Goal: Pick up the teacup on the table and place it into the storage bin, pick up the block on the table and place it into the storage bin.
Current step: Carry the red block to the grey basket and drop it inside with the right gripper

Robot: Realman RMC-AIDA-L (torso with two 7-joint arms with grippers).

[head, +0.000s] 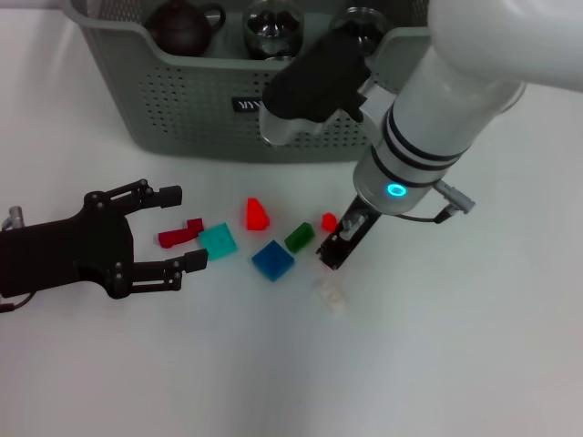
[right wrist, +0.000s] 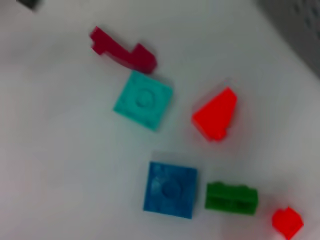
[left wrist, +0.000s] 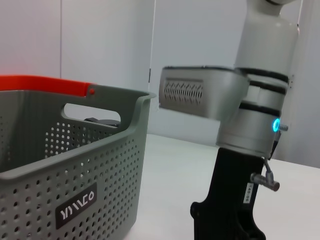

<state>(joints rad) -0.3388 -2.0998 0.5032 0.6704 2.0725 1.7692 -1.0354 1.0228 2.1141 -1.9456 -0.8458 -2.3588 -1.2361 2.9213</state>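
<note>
1. We see a plain white worktop (head: 474,364); the storage bin (head: 182,100) sits at its far edge, a white wall behind it.
2. Left tool (head: 178,229), spread, empty, by the dark red block (head: 178,235).
3. Right tool (head: 314,77) low over the worktop, by the small red block; grip: cannot tell.

Storage bin (head: 196,109) is looking like matt grey-green plastic, walls perforated, black label with white lettering. Blocks are showing as smooth moulded plastic: teal block (head: 218,241), blue block (head: 272,260), green block (head: 299,237), dark red block (head: 180,234), red wedge block (head: 257,214). Right arm shell (head: 437,100) is reading glossy white plastic. Left gripper (head: 159,229) is appearing matt black. Table (head: 455,364) is looking smooth, white, faintly sheened.
</note>
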